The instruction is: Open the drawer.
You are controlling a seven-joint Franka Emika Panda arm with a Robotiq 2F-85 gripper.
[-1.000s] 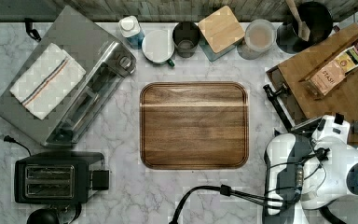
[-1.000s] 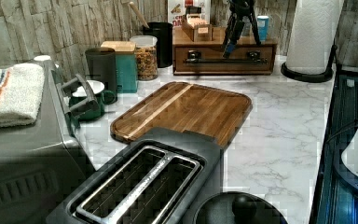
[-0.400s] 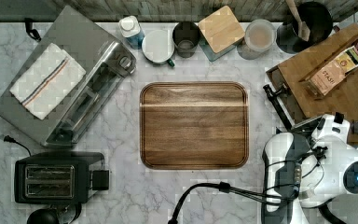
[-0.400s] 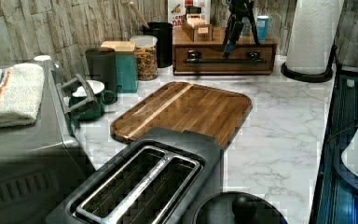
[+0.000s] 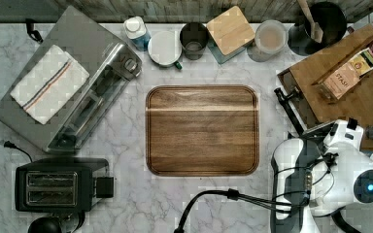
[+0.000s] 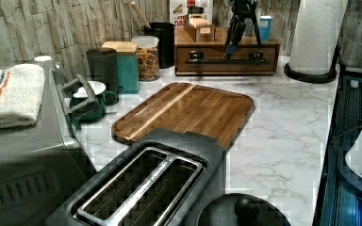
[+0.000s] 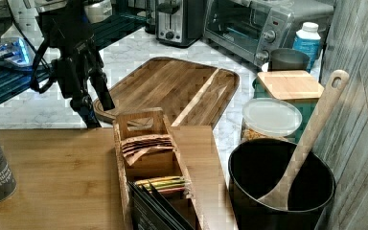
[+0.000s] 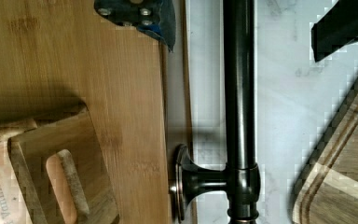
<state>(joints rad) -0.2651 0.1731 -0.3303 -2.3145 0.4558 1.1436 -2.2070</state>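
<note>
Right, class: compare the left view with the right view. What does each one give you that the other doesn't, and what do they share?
Left view alone: the drawer front with its black bar handle, the paper towel roll, and the folded towel on the toaster oven.

Right view alone: the tea sachets standing in their wooden box, and the toaster oven's knobs.

Shared: the wooden tray, the black toaster, and the hand hanging open at the front edge of the cabinet.
</note>
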